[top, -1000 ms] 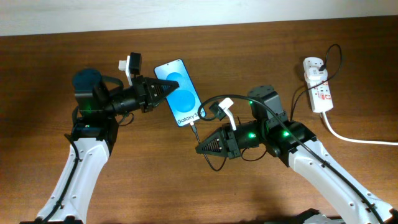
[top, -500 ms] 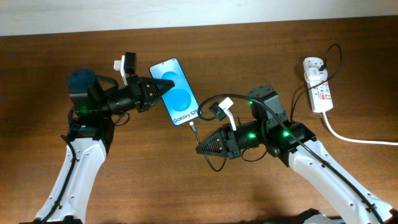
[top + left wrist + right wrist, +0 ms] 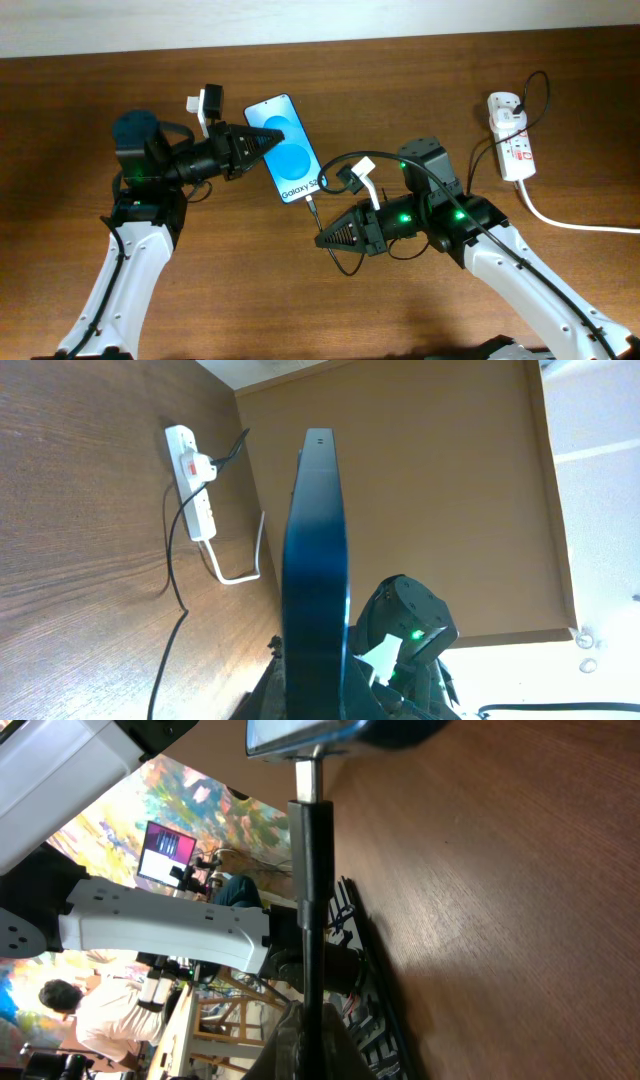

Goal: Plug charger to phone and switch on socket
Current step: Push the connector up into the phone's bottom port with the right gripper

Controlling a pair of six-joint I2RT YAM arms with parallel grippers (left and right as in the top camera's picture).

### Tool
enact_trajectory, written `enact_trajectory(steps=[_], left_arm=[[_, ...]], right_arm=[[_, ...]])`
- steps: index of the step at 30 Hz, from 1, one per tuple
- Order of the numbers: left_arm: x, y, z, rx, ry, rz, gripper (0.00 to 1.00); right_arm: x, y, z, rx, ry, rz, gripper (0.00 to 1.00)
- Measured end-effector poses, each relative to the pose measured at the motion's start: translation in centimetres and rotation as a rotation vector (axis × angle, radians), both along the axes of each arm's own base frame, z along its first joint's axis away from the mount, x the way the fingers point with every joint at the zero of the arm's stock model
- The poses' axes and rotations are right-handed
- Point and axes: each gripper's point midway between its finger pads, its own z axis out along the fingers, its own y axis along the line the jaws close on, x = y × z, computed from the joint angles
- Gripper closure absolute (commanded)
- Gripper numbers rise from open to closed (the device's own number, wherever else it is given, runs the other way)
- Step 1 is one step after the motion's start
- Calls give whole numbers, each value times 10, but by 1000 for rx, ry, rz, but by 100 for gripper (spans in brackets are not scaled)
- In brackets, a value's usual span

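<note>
The phone (image 3: 287,149), blue screen up with a "Galaxy" strip, is held above the table by my left gripper (image 3: 270,140), which is shut on its upper end. In the left wrist view the phone (image 3: 316,570) shows edge-on between the fingers. My right gripper (image 3: 324,239) is shut on the charger cable (image 3: 316,217) just below the phone's bottom edge. In the right wrist view the connector tip (image 3: 308,782) touches the phone's bottom edge (image 3: 300,735). The cable runs to a white plug in the socket (image 3: 511,134) at the far right.
The socket's thick white cord (image 3: 570,222) trails off the right edge. The black cable loops (image 3: 345,170) between the phone and my right arm. In the left wrist view the socket (image 3: 192,480) lies on the wood table, with my right arm (image 3: 405,630) behind the phone.
My left gripper and the phone shifted left a little, then back right toward the connector. The right arm has hardly moved.
</note>
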Motion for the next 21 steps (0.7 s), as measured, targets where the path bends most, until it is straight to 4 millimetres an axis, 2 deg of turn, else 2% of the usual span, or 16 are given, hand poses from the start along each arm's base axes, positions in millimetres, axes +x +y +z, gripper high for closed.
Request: enact_trajectory(steps=[17,21], left_arm=[[1,0,-1,2,4,6,100],[2,1,-1,4,0,13,100]], right_arm=[[1,1,1,13,-59,10,96],[6,5,10,52,-137,18,94]])
